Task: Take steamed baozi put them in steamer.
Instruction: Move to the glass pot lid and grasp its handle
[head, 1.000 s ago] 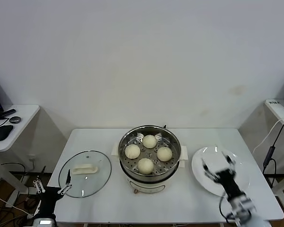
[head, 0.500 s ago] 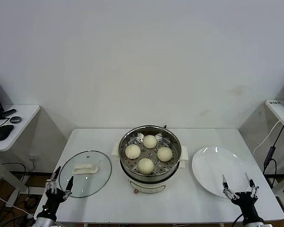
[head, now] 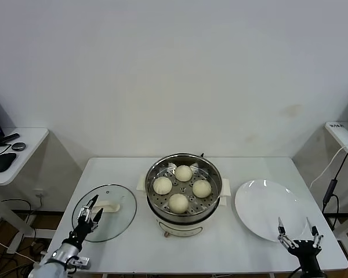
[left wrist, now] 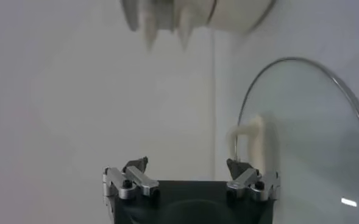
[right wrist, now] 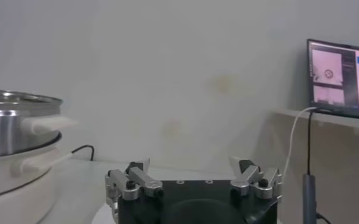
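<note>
- We face a plain white wall, with a white table (head: 127, 174) set before it and a small side desk (head: 23, 142) off to our left carrying a mouse (head: 2, 163).
- The steamer (head: 184, 194) stands at the middle of the table, a shiny steel pot on a white base, its lid off.
- Four baozi (head: 178, 202) lie on the perforated tray inside the steamer, close together in a ring, none stacked on another.
- A glass lid (head: 105, 211) with a white handle (head: 106, 205) lies flat on the table to the left of the steamer, just beside it.
- A white plate (head: 271, 209) sits on the table to the right of the steamer, near the table's right front corner.
- Our left gripper (head: 91, 209) hovers low over the lid, by the left end of its handle; in the left wrist view (left wrist: 188, 173) its jaws are spread, with the handle beyond one fingertip, and they hold nothing.
- Our right gripper (head: 300, 233) hangs at the front right edge of the table, just past the near rim of the plate; in the right wrist view (right wrist: 191, 173) its jaws are spread wide and hold nothing.
- In the right wrist view the steamer (right wrist: 17, 131) shows off to one side, and a lit screen (right wrist: 341, 76) stands on a shelf at the far side.
</note>
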Action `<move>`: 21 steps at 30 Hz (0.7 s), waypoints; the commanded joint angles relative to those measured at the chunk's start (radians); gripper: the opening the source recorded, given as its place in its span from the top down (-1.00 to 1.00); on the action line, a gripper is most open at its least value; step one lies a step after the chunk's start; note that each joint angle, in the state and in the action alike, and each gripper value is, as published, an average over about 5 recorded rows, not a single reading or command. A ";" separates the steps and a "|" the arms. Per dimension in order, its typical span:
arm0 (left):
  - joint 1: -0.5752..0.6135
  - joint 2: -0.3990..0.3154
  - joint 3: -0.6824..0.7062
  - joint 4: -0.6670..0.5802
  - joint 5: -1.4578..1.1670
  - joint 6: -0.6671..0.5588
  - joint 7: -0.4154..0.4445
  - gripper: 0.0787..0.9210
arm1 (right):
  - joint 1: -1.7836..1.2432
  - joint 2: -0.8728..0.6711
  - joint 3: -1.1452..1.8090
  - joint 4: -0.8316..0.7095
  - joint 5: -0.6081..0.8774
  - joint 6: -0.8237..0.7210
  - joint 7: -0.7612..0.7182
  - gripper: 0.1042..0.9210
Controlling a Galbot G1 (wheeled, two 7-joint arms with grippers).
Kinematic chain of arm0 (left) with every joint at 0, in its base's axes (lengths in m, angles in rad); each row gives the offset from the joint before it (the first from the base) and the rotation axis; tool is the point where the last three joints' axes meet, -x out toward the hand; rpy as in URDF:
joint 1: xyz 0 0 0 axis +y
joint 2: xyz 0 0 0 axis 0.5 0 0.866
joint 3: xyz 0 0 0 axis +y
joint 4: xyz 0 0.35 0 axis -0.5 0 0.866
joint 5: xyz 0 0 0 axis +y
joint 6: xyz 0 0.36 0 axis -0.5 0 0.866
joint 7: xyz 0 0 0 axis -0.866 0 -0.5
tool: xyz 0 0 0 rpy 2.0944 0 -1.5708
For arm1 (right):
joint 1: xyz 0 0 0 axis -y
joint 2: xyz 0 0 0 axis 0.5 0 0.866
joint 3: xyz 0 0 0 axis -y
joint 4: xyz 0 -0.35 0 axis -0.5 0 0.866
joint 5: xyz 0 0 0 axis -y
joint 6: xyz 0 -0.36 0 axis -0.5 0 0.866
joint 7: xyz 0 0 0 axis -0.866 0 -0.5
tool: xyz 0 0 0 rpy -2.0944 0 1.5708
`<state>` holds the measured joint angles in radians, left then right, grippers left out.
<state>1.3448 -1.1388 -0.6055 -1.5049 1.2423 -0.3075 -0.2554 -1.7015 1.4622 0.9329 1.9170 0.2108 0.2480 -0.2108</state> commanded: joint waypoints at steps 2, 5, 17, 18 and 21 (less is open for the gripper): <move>-0.133 0.022 0.055 0.120 0.078 -0.011 0.024 -0.77 | -0.006 0.015 0.008 0.007 0.016 -0.013 0.000 -0.76; -0.132 0.019 0.057 0.126 0.075 -0.011 0.021 -0.77 | -0.002 0.015 0.003 0.002 0.012 -0.014 -0.001 -0.76; -0.211 0.005 0.073 0.202 0.078 0.005 0.023 -0.77 | -0.003 0.016 -0.011 -0.010 -0.006 -0.011 -0.006 -0.76; -0.217 0.004 0.075 0.209 0.078 0.007 0.024 -0.77 | -0.002 0.016 -0.012 -0.011 -0.009 -0.011 -0.006 -0.76; -0.227 0.001 0.079 0.218 0.080 0.012 0.028 -0.77 | -0.002 0.017 -0.013 -0.012 -0.013 -0.012 -0.008 -0.76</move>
<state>1.1772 -1.1379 -0.5388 -1.3419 1.3099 -0.3019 -0.2354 -1.7026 1.4765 0.9208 1.9063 0.2039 0.2377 -0.2179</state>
